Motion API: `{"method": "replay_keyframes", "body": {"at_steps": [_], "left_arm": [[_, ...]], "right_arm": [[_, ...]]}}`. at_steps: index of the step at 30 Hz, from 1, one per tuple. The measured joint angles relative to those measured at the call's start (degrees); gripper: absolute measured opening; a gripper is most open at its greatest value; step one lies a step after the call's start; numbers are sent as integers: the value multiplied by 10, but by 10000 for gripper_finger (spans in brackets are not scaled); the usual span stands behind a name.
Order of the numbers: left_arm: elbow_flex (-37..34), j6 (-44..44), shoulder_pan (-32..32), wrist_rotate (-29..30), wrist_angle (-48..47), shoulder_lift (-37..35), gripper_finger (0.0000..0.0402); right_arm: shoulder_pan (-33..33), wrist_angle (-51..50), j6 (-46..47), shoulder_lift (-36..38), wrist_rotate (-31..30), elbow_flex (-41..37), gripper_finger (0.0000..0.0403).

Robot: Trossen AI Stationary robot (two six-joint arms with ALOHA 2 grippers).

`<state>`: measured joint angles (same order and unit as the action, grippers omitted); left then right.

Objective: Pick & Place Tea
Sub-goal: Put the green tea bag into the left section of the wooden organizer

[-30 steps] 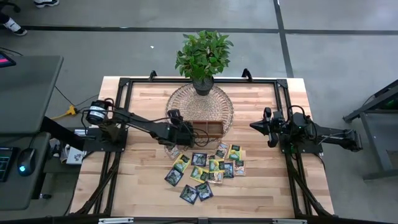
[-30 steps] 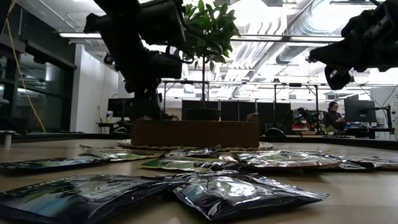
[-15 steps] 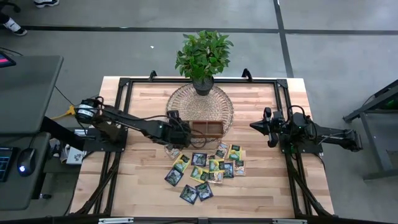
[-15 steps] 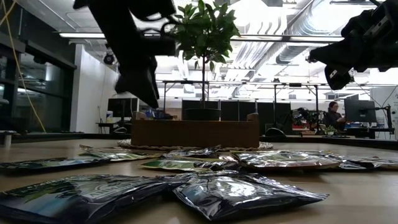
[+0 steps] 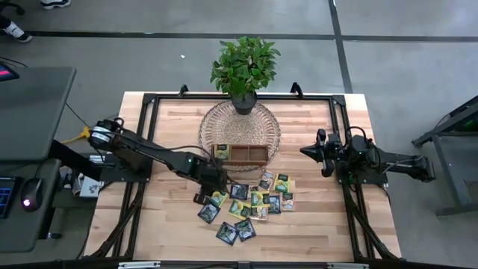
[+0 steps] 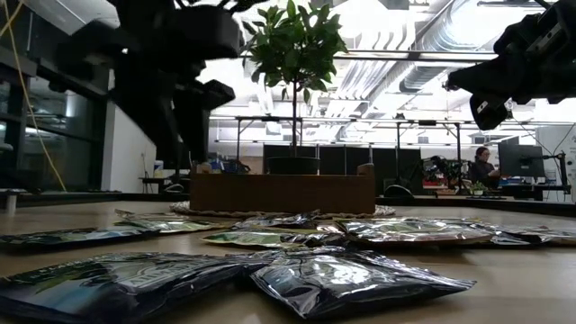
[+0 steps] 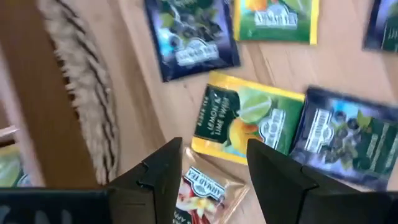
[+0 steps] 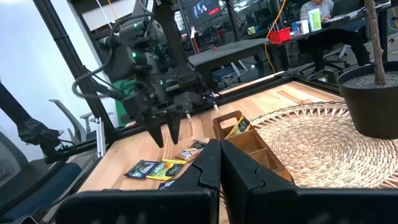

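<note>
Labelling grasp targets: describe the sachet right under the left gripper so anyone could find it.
Start at the wooden tray on the woven mat; the sachets lie scattered just in front. The left gripper, open, hangs over the pile's end nearest the tray. Between its fingers lies a pale sachet with red print; just beyond it is a yellow lemon-lime one, flanked by dark blue ones.

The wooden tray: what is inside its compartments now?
The wooden tray has one yellow-green tea sachet in its compartment nearest the left arm; the right wrist view shows it standing there. The other compartments look empty from above, though their walls hide the floors in the low view.
</note>
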<state>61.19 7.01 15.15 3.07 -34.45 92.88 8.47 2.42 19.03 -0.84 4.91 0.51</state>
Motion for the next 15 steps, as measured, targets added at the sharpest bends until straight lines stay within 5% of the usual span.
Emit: {"method": "replay_keyframes", "body": {"at_steps": [8,15], "left_arm": [[1,18,16,-17,44,28,183],[0,25,15,-21,50,29,252]], "right_arm": [[0,0,0,0,0,0,0],[0,0,0,0,0,0,0]]}}
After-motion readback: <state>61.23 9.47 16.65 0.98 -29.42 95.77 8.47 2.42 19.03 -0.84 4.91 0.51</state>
